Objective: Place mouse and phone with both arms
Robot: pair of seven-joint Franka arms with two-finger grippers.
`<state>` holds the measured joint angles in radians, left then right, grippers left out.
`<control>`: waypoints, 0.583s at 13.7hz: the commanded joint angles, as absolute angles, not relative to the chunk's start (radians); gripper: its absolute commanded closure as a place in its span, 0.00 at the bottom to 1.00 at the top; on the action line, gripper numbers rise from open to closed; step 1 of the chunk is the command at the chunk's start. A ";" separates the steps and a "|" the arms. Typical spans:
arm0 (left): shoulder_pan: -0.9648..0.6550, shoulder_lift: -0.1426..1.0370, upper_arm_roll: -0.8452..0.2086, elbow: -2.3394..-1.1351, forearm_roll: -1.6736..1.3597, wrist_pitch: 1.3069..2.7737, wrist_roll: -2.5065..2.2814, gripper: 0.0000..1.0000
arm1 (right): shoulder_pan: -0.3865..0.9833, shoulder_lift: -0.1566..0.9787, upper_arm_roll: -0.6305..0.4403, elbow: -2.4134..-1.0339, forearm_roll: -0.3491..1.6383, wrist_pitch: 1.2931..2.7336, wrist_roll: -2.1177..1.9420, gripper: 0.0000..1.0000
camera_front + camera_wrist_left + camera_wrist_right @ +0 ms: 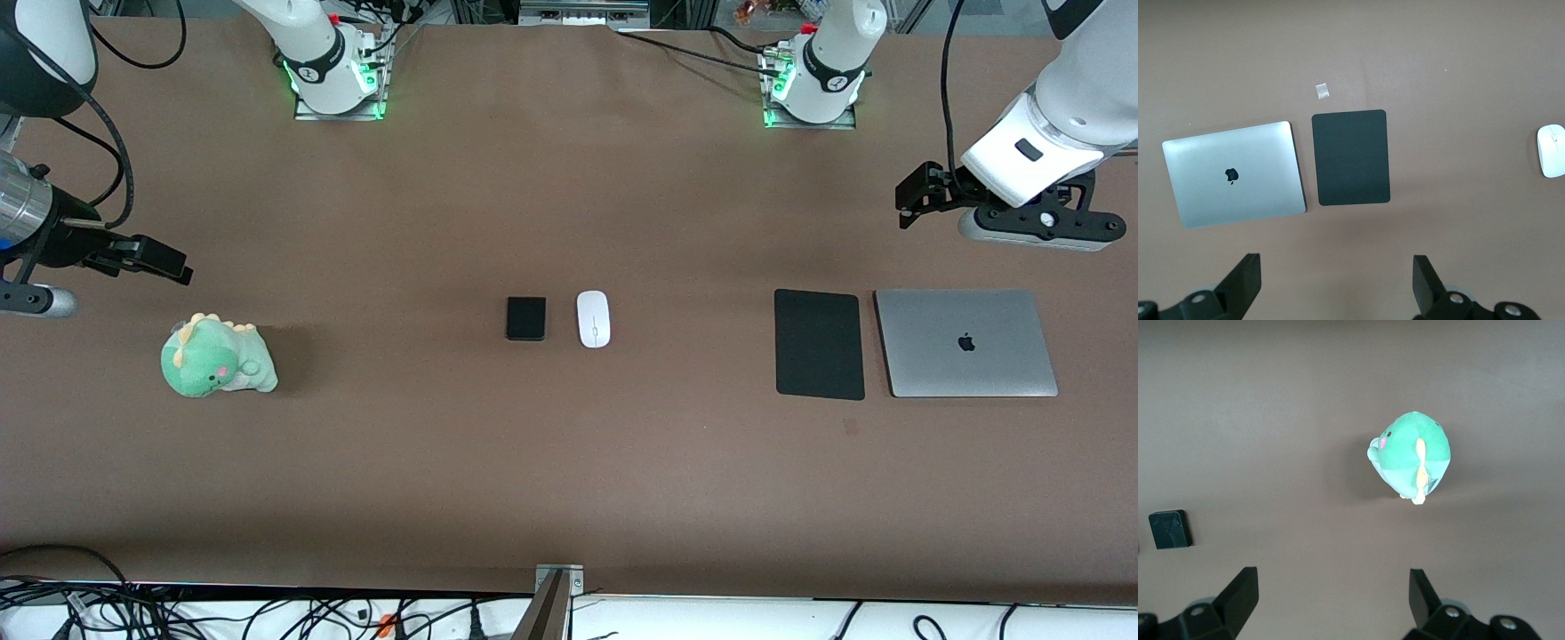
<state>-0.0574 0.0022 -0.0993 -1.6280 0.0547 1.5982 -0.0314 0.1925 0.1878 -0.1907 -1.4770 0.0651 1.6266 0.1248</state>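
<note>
Front view: you have the phone (525,318) and the mouse (593,318) lying side by side at the middle of the worktop (569,462), just apart, the phone toward the right arm's end; neither is held, so as far as you can judge nothing of the task is done yet

Front view, arms: your left gripper (916,197) hangs over bare worktop above the end with the black pad (819,343) and the closed laptop (965,342); your right gripper (164,260) hangs over the worktop close to the green plush dinosaur (216,357); both are well apart from the mouse and phone

Left wrist view: you see the left jaws spread wide with nothing between them, the pad and laptop below, and the mouse only at the frame's edge

Right wrist view: you see the right jaws spread wide and empty, the dinosaur below, and the phone off to one side

Left to do: both pickups and both placements; the pad may be the mouse's spot, but you cannot tell that from here
</note>
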 commanded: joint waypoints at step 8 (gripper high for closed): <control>-0.052 0.018 -0.100 -1.595 0.058 1.586 -0.021 0.00 | 0.193 0.179 -0.192 -1.460 0.054 1.603 0.133 0.00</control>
